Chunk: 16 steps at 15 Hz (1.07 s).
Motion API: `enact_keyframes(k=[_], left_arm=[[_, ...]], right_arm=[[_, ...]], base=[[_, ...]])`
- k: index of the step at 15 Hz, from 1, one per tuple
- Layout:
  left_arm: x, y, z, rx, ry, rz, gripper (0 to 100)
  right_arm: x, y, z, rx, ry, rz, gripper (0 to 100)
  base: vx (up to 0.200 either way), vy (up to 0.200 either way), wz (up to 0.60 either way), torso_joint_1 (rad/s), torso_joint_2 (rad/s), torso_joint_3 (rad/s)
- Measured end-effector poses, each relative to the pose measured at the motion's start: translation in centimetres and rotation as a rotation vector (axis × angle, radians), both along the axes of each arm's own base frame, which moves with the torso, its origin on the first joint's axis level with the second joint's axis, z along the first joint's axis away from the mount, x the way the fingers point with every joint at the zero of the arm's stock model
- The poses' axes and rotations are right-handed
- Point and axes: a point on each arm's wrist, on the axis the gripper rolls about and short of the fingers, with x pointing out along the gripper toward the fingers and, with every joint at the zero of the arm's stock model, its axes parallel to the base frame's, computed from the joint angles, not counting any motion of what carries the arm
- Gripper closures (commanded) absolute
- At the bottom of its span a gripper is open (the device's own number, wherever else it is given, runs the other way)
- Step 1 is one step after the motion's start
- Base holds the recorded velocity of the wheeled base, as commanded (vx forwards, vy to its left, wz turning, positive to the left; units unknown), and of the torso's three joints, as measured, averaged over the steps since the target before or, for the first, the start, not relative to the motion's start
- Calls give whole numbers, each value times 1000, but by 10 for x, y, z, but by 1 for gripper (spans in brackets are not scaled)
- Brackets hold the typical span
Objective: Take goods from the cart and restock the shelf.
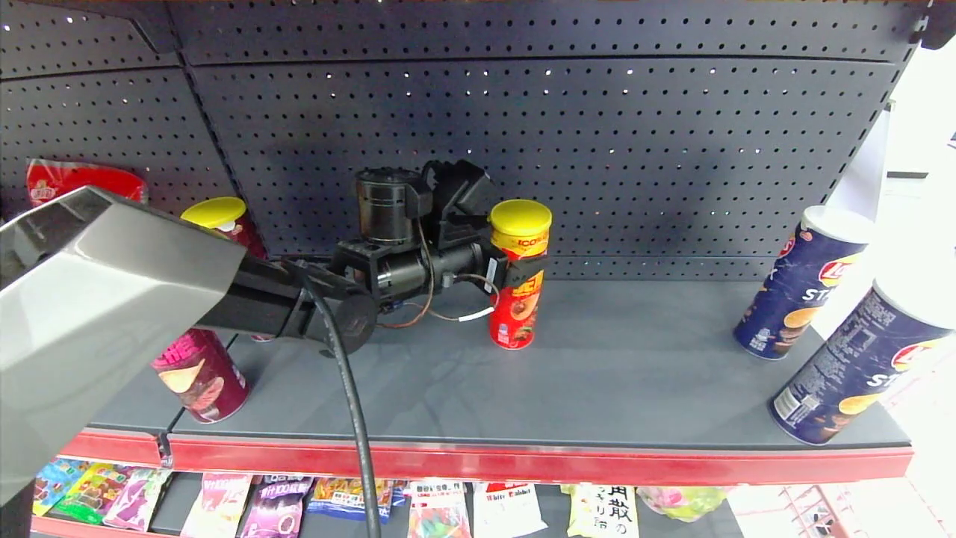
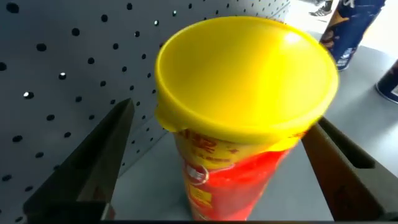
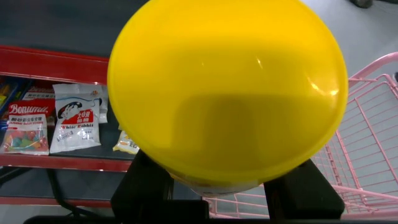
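Step in hand: by my reading, the red can (image 1: 515, 314) was about to be gripped; it stood upright on the shelf (image 1: 635, 359), midway along and close to the back edge.
Left fingers: the left gripper (image 1: 520, 265) straddled the can just under its yellow lid. Its fingers (image 2: 93, 168) were spread, with a gap showing beside the can, so they looked ready to close.
Right fingers: the right gripper (image 3: 224, 193) was clenched on a second can (image 3: 227, 87), holding it over the pink cart (image 3: 373, 124).
Doing it well: I'd keep the left fingers either side of the can and close them on it, so neither clips the lid and tips the can.
Shelf: flat dark grey board with a red front lip; pegboard (image 1: 597, 149) behind.
Other stock: two blue cans (image 1: 799, 284) at the right end, a maroon can (image 1: 202, 373) near the left front edge.
Room: snack packets (image 1: 441, 508) lay on the shelf below.
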Motion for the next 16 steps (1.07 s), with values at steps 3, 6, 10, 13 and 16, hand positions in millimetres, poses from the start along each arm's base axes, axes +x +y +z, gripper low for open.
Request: enact_keyframes(k=[3,6,10,13,16], left_arm=[[2,-4,-4,3,4,8,0],[2,-7,-6,4,4,5,100],[0,-10,-9,8,11,-4,100],[-5,-8,-9,11,19,-14,100],[-27,11,-6,21,66,-102,100]], right_arm=[[0,0,0,1,-1,0,100],[0,0,0,2,-1,-1,100],[0,0,0,3,-1,-1,100],[0,0,0,4,-1,-1,100],[0,0,0,4,-1,0,100]], base=[[0,0,0,0,0,0],[0,0,0,0,0,0],[0,0,0,0,0,0],[0,0,0,0,0,0],[0,0,0,0,0,0]])
